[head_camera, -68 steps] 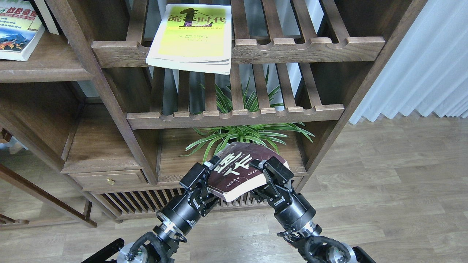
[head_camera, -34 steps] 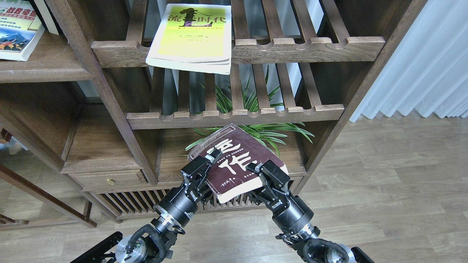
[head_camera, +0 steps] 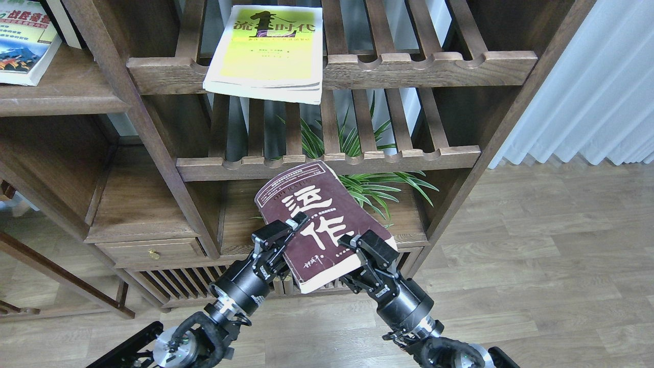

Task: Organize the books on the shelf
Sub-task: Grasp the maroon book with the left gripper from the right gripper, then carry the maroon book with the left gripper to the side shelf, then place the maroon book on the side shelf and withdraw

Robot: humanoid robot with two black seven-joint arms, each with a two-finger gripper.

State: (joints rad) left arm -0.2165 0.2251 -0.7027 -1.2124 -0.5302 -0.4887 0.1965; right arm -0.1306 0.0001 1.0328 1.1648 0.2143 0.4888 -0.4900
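Observation:
The thick maroon book [head_camera: 317, 220] with big white characters is held by my left gripper in front of the bookcase, tilted with its cover facing me. Its top edge reaches the front rail of the lower slatted rack [head_camera: 409, 156]. My left gripper [head_camera: 278, 236] is shut on its left edge. My right gripper [head_camera: 364, 246] is opening at its lower right edge. The yellow-green book [head_camera: 268, 51] lies flat on the upper slatted rack, overhanging the front rail. The cream book with a blue photo [head_camera: 23, 43] lies on the solid dark-brown plank shelf [head_camera: 71, 99] at the upper left.
A green spider plant [head_camera: 378, 186] stands on the low shelf behind the maroon book. A drawer with a brass knob [head_camera: 153, 253] sits at lower left. White curtains [head_camera: 587, 87] hang on the right. A wooden floor [head_camera: 536, 266] lies below.
Both grippers have tipped the maroon book up, so its cover now faces me and its top edge has risen to the lower rack's rail.

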